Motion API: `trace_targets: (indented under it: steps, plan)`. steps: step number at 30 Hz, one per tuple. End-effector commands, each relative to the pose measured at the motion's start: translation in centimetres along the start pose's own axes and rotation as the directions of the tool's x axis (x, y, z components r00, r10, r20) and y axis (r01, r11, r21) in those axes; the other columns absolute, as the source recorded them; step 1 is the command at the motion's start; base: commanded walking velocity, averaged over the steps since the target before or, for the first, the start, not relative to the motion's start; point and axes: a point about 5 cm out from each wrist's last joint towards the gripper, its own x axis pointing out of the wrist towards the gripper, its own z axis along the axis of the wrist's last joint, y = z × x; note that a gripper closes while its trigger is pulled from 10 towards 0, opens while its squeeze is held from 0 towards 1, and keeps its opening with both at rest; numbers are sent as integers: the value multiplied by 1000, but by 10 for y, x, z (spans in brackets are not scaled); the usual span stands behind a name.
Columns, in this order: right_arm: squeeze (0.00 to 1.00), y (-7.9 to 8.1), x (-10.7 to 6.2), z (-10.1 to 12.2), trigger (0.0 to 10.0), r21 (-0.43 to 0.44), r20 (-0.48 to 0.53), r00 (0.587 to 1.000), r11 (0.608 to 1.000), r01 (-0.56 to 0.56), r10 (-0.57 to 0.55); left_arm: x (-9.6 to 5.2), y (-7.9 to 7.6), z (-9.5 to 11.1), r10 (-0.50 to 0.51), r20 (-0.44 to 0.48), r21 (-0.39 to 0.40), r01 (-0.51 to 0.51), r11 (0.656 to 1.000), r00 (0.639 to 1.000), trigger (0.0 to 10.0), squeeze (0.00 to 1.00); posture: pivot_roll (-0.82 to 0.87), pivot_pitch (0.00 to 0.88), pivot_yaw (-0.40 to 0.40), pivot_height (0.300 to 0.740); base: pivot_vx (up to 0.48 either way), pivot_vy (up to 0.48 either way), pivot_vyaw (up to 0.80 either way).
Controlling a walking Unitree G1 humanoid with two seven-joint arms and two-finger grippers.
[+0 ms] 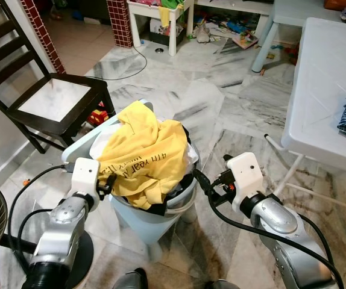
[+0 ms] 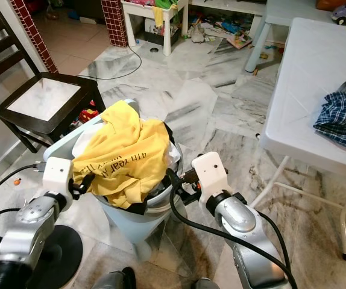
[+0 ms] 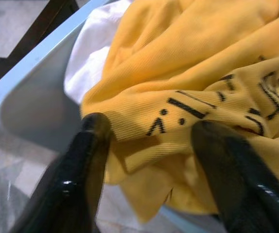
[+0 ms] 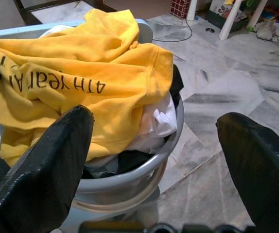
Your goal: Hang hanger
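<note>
Left gripper [image 3: 149,131]: spread wide, fingertips against yellow shirt [image 1: 143,153] heaped over basket [image 4: 130,187] rim.
Right gripper [image 4: 154,141]: wide apart, beside basket.

Ribbed yellow cloth shirt [image 1: 143,153], smooth plastic basket [image 4: 130,187], glossy marble floor [image 1: 221,102]

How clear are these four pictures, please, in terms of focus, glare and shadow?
Left and right eye views: evenly lit and sharp, with soft sheen on the marble floor. Left wrist view: the yellow shirt is sharp, the left gripper fingers dark and blurred, with small highlights. Right wrist view: the laundry basket is crisp, while the right gripper fingers loom large, soft and nearly black.
</note>
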Motion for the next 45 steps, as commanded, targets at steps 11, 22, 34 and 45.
trace_targets:
  steps: [11, 22, 34, 45]
  plan:
    - [0, 3, -7, 0, 10000, 0, 1, 999, 999, -40, 40, 10, -12, 5, -110, 37, -36, 111, 993, 993, 0, 0, -119, 158, 20, 740, 0, 0, 0]
    - [0, 4, -6, 0, 10000, 3, -2, 999, 999, -44, 44, 9, -10, 1, -138, 24, -72, 139, 988, 990, 0, 0, -109, 166, 20, 740, 0, 0, 0]
    - [0, 3, -6, -1, 10000, 3, -5, 999, 999, -35, 35, 9, -15, -1, -177, 13, -72, 178, 981, 984, 0, 0, -111, 166, 22, 740, 0, 0, 0]
    - [0, 4, -2, -1, 10000, 7, 2, 1000, 999, -31, 31, 14, -22, 22, -173, 131, -123, 189, 974, 976, 0, 0, -99, 149, 25, 740, 0, 0, 0]
